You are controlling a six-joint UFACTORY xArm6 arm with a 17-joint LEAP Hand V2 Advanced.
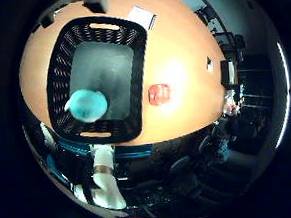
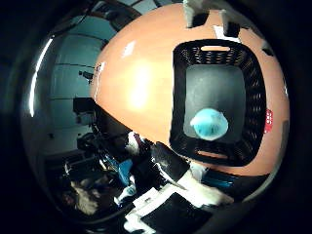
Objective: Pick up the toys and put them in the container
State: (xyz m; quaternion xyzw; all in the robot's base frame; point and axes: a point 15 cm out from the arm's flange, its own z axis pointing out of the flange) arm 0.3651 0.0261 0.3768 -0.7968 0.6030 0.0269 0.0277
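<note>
Parts of the hand (image 2: 195, 187) show only at the rims of both palm views: white and black segments with nothing visible between them. Whether the fingers (image 1: 108, 184) are spread or curled cannot be told from these slivers.

Below the palm stands one container (image 1: 138, 64), a black basket with latticed walls and a slot handle at each short end. It sits on an orange tabletop (image 2: 141, 83), with one short end near the tabletop's edge. Its floor is dark and plain.

One toy lies inside the container: a round, pale blue toy (image 1: 87, 105), soft-looking, resting on the floor of the basket toward the short end that is closer to the tabletop's edge. It touches nothing but the basket floor, as far as can be seen.

A second toy, a small red toy (image 1: 159, 94) of blocky shape with pale markings, lies on the bare tabletop just outside one long wall of the container, apart from it and not far from the tabletop's edge.

One white flat sheet (image 1: 143, 16) lies on the tabletop beyond the container's far short end. A small dark object (image 1: 209, 63) sits near the tabletop's edge, well apart from the container.
</note>
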